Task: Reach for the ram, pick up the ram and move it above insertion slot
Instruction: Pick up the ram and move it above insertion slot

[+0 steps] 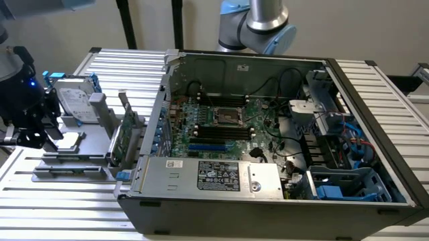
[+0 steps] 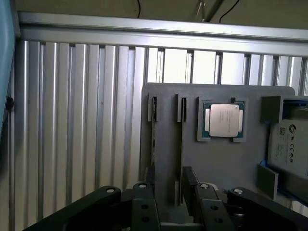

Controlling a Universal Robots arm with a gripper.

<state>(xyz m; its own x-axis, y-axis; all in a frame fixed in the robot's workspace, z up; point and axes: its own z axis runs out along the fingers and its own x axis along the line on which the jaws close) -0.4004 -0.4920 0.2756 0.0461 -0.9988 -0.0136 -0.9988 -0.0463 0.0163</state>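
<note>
Two thin boards stand on edge in slots of the grey holder (image 2: 216,163), one (image 2: 153,139) beside the other (image 2: 182,144). One of them is the ram, but edge-on I cannot tell which. My gripper (image 2: 169,187) is open, its black fingers (image 2: 149,192) apart and holding nothing, just short of the near ends of both boards. In the exterior view the gripper (image 1: 40,135) hangs at the holder's left side, apart from the green boards (image 1: 126,135) standing at the holder's right end.
The holder also carries a processor chip (image 2: 224,120) and a silver hard drive (image 1: 74,103). The open computer case (image 1: 268,201), with the motherboard's memory slots (image 1: 221,131), stands to the exterior view's right of the holder. Ribbed aluminium table (image 2: 72,120) lies all around.
</note>
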